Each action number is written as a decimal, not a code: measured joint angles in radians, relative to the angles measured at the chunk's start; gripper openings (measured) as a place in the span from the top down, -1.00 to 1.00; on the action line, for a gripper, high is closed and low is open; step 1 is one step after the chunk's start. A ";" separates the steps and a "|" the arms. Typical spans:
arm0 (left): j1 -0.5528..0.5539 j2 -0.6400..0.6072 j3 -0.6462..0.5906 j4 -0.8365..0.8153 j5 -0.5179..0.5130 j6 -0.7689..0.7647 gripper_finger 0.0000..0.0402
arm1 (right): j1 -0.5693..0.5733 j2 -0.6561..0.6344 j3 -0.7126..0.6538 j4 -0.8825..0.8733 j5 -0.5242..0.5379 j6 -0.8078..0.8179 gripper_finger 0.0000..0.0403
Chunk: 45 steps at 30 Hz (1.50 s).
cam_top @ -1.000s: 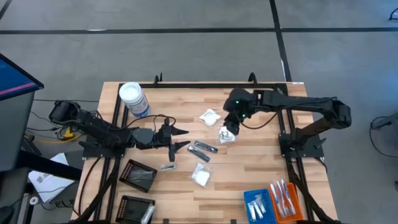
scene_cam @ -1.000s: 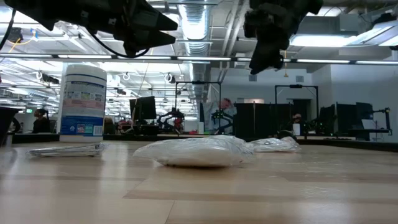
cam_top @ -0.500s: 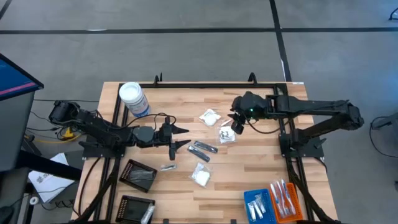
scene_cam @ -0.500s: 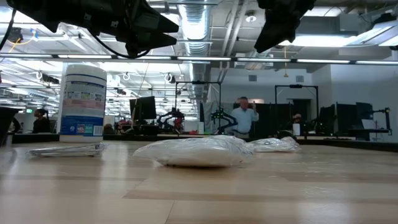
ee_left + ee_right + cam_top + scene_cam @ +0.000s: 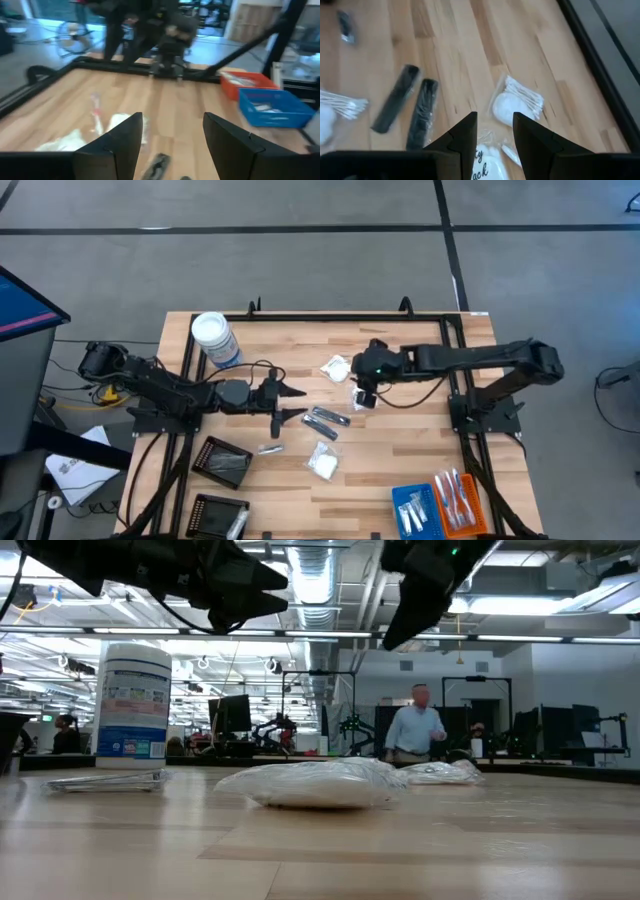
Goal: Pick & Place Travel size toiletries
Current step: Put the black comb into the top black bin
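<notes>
My right gripper (image 5: 362, 393) hangs above the middle of the table in the high view, just right of centre; its fingers (image 5: 461, 137) stand apart with nothing between them, and the wrist view looks straight down through that gap. Directly beneath lies a white sachet (image 5: 487, 167) with printed lettering, touching a second sachet (image 5: 516, 105) with cotton swabs showing; in the high view these are the wrapped sachet under my tool (image 5: 364, 401) and the one up-left of it (image 5: 337, 367). The lettered sachet sits straight under the tool, but I judge the next move is mostly sideways, to over the dark sticks. Two dark sticks (image 5: 326, 418) lie just lower left, their long axes running left to right with a slight downward slant; another white sachet (image 5: 323, 460) lies below them. My left gripper (image 5: 296, 402) waits at centre left, fingers spread and empty, nearer the sticks than the right is.
</notes>
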 joint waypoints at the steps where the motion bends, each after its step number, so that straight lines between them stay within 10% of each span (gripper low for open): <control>1: 0.001 0.000 0.000 -0.002 0.019 0.000 -0.02 | -0.003 0.017 0.001 0.000 0.000 0.000 0.41; 36: 0.012 -0.020 0.001 -0.089 0.201 0.029 -0.02 | 0.066 0.149 0.005 0.068 -0.057 -0.001 0.41; 45: 0.028 -0.016 0.065 -0.340 0.201 -0.035 -0.02 | 0.105 0.163 0.018 0.087 -0.094 -0.014 0.41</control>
